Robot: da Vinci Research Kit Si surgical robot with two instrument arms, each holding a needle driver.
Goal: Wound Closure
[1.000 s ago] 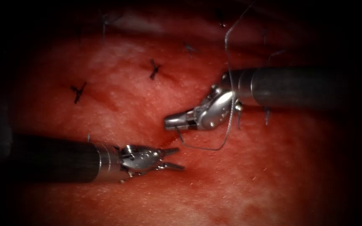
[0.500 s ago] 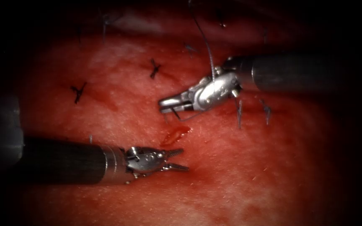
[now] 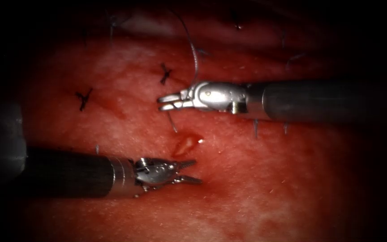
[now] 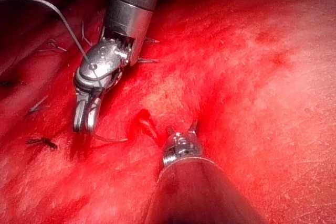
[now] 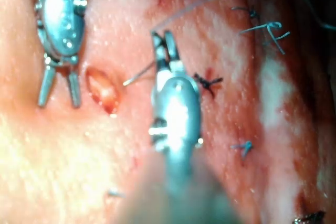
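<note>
Right tool [image 3: 170, 101]: clamped on the needle [image 3: 172, 123], with a short steel length projecting below the jaws; grip point along the curve impossible to tell. Needle position: over the tissue [image 3: 292, 188], just beside the open part of the cut [image 3: 188, 141], on the side towards the far edge and slightly left of it in the endoscope view. Apparently clear of the tissue, though tip contact not excluded. Thread [image 3: 194, 58]: slack, curving from the right tool towards the far edge.

Left tool [image 3: 188, 171]: jaws parted at a moderate angle, holding nothing, near the cut on the side towards the near edge.

Handling, as a judgement:
- Needle: stiff, light, slippery. Grip on the body, away from the point and the thread end
- Thread: limp, easily snagged. Keep clear of the jaws' hinges
- Tissue: soft, yielding, wet with red fluid [image 3: 178, 154]. Likely to tear at the margins of the cut under a hard pull

Surface and room: uneven, glistening; tied stitches [image 3: 83, 97] across the far part of the view, some close to the right tool; free working space between the two tool tips, directly over the cut
</note>
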